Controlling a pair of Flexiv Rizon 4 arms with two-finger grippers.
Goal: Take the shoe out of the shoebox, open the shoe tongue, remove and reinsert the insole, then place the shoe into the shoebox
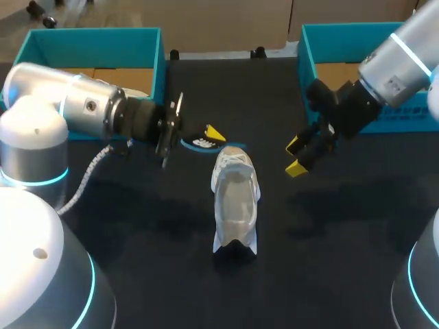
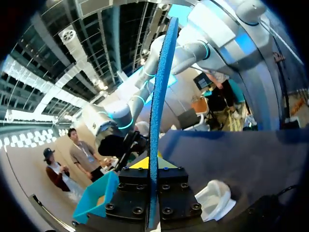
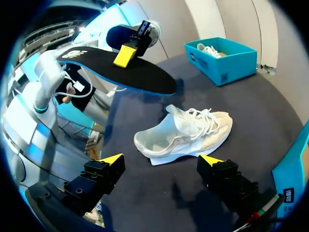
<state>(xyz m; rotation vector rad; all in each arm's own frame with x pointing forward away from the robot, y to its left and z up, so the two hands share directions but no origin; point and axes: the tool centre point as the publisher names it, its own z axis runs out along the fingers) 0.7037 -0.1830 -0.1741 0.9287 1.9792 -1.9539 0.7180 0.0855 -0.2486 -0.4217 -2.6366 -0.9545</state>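
Shoe (image 1: 235,199): out of its box, on the table (image 1: 343,260) at mid-frame in the head view; tongue looks pulled open.
Insole (image 1: 201,142): out of the shoe, held in the air just upper left of it.
Left gripper (image 3: 125,57): clamped on the insole.
Right gripper (image 1: 296,157): fingers wide apart, empty, right of the shoe.
Boxes: teal shoebox (image 1: 96,33) upper left, second teal box (image 1: 312,48) upper right.
Done, judging: takeout, tongue, insole removal.
Left: reinsert insole, rebox shoe.
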